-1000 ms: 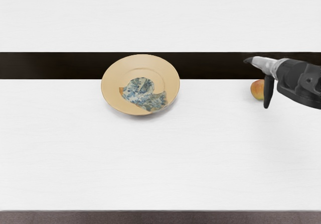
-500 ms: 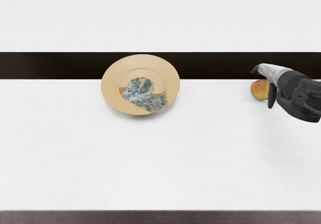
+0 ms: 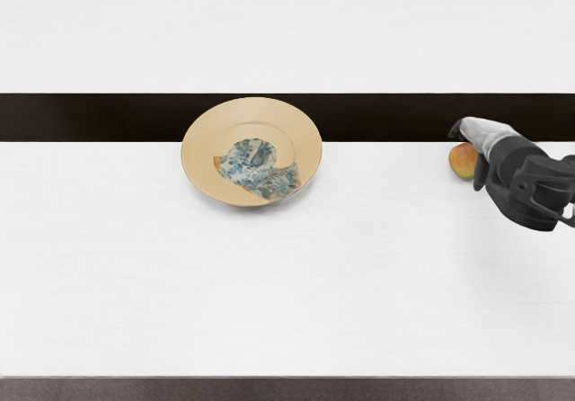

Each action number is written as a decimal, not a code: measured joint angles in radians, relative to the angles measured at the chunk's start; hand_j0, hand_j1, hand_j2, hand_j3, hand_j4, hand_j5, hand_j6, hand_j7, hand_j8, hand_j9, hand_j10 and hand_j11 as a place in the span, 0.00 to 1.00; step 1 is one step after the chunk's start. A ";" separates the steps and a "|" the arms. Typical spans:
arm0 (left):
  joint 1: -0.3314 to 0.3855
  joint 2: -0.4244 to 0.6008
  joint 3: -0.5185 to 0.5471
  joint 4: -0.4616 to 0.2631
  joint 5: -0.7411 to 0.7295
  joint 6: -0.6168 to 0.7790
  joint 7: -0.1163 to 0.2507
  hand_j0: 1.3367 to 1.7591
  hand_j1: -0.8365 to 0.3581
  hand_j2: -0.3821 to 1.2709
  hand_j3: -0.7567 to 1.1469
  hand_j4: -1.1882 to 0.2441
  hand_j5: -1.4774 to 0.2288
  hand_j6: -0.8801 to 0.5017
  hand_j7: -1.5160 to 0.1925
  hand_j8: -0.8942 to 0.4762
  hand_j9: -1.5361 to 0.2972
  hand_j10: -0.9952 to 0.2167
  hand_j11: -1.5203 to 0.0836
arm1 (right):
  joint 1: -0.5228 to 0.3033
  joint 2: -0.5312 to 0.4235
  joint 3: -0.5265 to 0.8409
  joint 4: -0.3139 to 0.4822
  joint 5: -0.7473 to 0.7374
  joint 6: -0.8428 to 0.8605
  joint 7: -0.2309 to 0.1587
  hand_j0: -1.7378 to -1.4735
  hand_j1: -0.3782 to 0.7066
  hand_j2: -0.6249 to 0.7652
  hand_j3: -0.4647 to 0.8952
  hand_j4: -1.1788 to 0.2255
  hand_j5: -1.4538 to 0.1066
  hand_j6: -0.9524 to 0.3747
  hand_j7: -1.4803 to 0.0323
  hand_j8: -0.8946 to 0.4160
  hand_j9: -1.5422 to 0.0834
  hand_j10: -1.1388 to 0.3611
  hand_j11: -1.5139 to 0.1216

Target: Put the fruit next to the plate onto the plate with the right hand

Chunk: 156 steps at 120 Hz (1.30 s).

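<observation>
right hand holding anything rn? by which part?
Cannot tell. The right hand is up against the right side and top of the fruit, which sits on the table; no closed grip shows.

Single camera: head view. Sits above the near side of the table [image 3: 287, 284], pitched down at a slant, facing across to the far side. Near edge runs level along the frame bottom, far edge just under the top, so the axis is square to the table. Mid-range: whole depth fits, left and right ends are cropped. Dark band [image 3: 90, 118] crosses horizontally above mid-height; plate [image 3: 202, 149] overlaps its lower edge, slightly left of centre. Right hand [image 3: 521, 181] shows at the right edge, arm cut by the frame, beside the fruit [image 3: 462, 160].
</observation>
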 joint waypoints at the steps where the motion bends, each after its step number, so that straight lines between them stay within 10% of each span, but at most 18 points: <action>1: 0.000 0.000 0.000 0.000 0.000 0.000 0.000 0.76 0.99 0.23 0.40 0.83 0.87 0.64 0.89 0.65 0.84 0.82 0.95 | 0.000 0.000 0.000 -0.001 0.000 0.000 0.000 0.30 0.34 0.41 0.34 0.63 0.69 0.50 0.73 0.46 0.72 0.56 0.70; 58: 0.000 0.000 0.000 0.000 0.000 0.000 0.000 0.76 0.99 0.23 0.40 0.83 0.87 0.64 0.89 0.65 0.84 0.82 0.95 | -0.015 0.039 0.002 -0.050 0.006 -0.001 -0.001 0.32 0.56 0.45 0.34 0.49 0.49 0.44 0.52 0.45 0.52 0.40 0.50; 110: 0.000 0.000 0.000 0.000 0.000 0.000 0.000 0.76 0.99 0.23 0.40 0.83 0.87 0.64 0.89 0.65 0.84 0.82 0.95 | -0.003 0.043 0.033 -0.051 0.013 -0.001 0.001 0.36 0.55 0.46 0.34 0.56 0.33 0.51 0.37 0.50 0.36 0.33 0.33; 156: 0.000 0.000 0.000 0.000 0.000 0.000 0.000 0.76 0.99 0.23 0.40 0.83 0.87 0.64 0.89 0.65 0.84 0.82 0.95 | 0.095 0.232 0.134 -0.040 0.010 0.003 0.000 0.37 0.49 0.40 0.34 0.52 0.32 0.49 0.34 0.46 0.34 0.30 0.31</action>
